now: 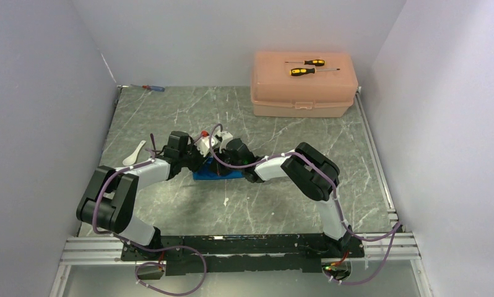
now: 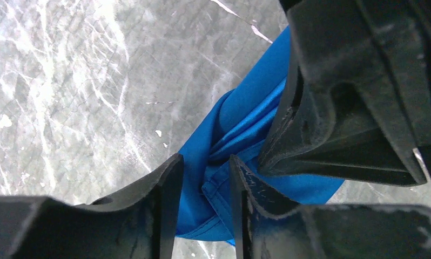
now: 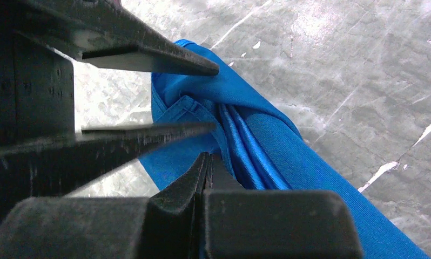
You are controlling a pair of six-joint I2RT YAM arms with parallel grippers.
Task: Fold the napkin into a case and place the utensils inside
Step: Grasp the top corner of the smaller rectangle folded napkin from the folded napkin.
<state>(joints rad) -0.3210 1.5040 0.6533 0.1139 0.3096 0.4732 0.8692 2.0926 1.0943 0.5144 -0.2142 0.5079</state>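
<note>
**My worktop** (image 1: 189,207): a grey-green, stone-look surface with white veins running across it. Here are four of the things lying directly on it.

1. The napkin (image 1: 216,175): bright blue plain cloth, gathered into a long narrow bundle with folds running along its length. It lies at the middle of the worktop, straight in front of me.
2. Spoon (image 1: 133,153): small and white. It lies to my left of the napkin, near it but not touching.
3. Plastic box (image 1: 303,86): large, peach-coloured, lid down. It stands in the far right corner, well apart from the napkin.
4. Small screwdriver (image 1: 153,88): blue-and-red handle. It lies at the far left corner, along the back edge.
</note>
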